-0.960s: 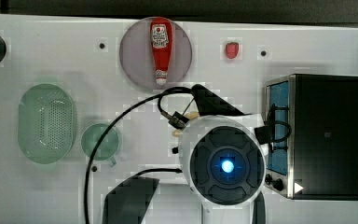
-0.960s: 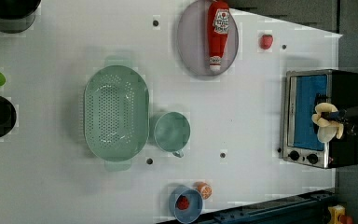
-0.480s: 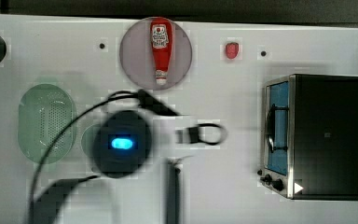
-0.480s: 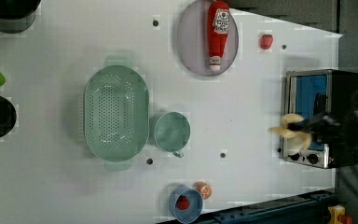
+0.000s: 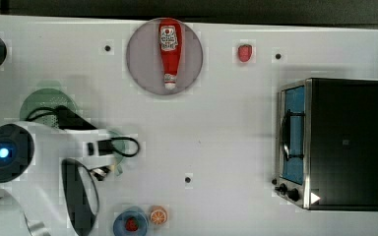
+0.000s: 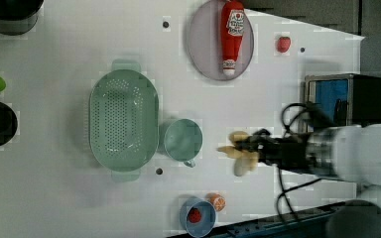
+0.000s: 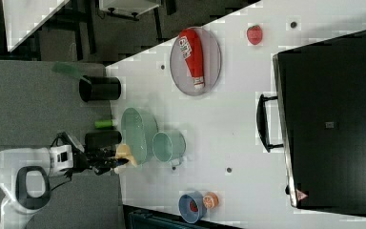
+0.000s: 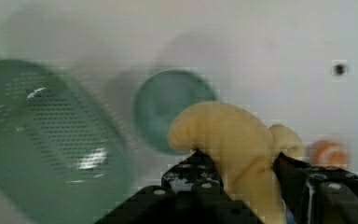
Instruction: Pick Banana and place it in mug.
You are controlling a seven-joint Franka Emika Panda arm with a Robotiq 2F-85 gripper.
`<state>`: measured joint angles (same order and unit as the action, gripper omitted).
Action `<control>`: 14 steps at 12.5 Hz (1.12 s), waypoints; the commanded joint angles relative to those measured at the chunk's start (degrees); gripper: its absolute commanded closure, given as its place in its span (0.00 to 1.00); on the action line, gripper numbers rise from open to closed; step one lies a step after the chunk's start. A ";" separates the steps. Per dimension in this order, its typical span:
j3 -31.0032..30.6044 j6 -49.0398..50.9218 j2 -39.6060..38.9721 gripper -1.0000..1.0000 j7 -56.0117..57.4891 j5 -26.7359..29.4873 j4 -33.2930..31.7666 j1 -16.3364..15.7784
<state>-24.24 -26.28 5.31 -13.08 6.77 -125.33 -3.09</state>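
The fingers [image 8: 244, 179] are closed around the yellow banana [image 8: 235, 140], which projects forward from between them; in the left view the banana [image 6: 240, 151] hangs above the white tabletop [image 6: 258, 104]. Ahead of the fingers stands the mint-green mug [image 6: 182, 140], apart from the banana, with the oval green colander [image 6: 124, 119] just beyond it and touching or nearly touching its side. To one side of the fingers sit a small blue dish [image 6: 198, 218] and an orange slice [image 6: 218, 202].
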 commanded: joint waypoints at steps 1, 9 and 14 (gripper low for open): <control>-2.68 -4.53 -3.78 0.63 -10.94 0.62 -0.49 1.48; -4.30 -23.17 -17.12 0.63 -16.96 -5.65 -5.04 1.44; -3.42 -28.76 -20.50 0.38 -17.90 -7.22 -7.54 1.44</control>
<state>-27.67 -54.78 -13.46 -28.73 -0.85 -132.27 -1.89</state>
